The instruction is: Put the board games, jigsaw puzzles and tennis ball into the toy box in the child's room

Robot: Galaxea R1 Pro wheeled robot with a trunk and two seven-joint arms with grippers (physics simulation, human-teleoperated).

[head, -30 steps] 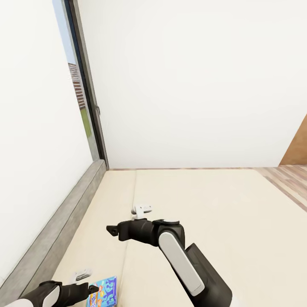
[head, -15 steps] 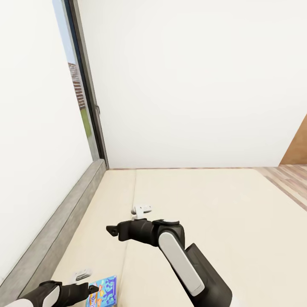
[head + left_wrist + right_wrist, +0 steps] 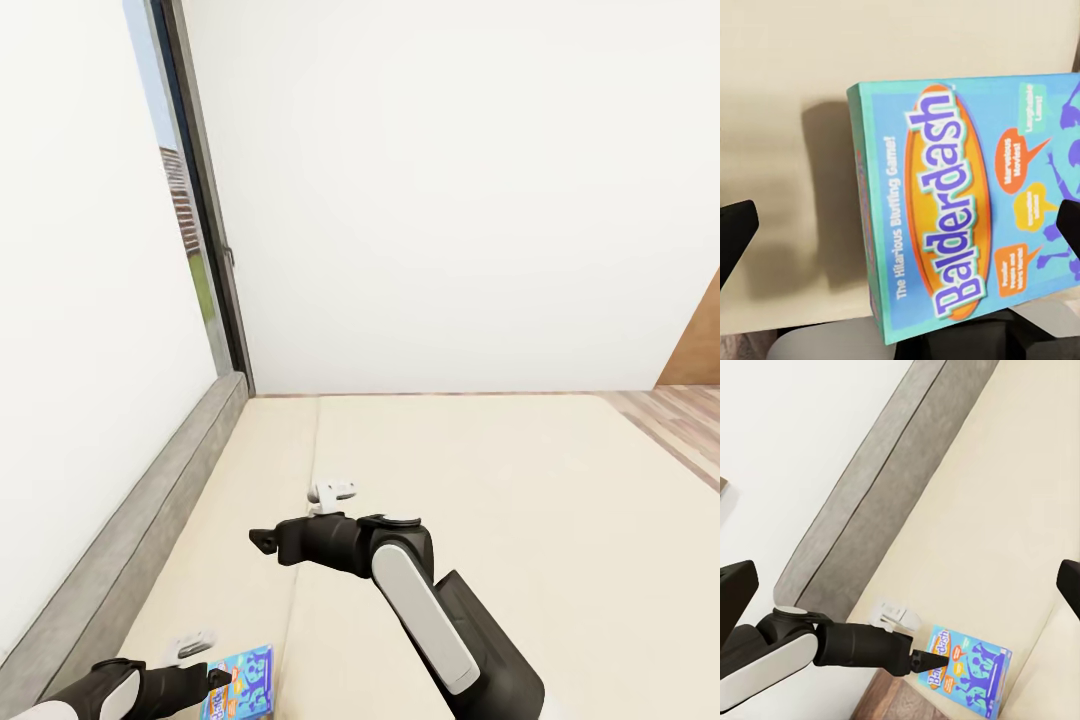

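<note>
Bed (image 3: 480, 480) — blue board game (image 3: 243, 684) lying flat, lengthwise.

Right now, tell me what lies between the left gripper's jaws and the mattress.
The blue Balderdash board game lies on the beige mattress directly under the left gripper, whose open jaws hover above it, as the left wrist view shows. Nothing else lies in between.

The blue board game (image 3: 243, 685) is cut off by the head view's bottom edge.

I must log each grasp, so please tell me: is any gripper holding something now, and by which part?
Nothing is held. The left gripper is open, its fingers wide apart over the blue board game on the bed. The right gripper is open and empty.
</note>
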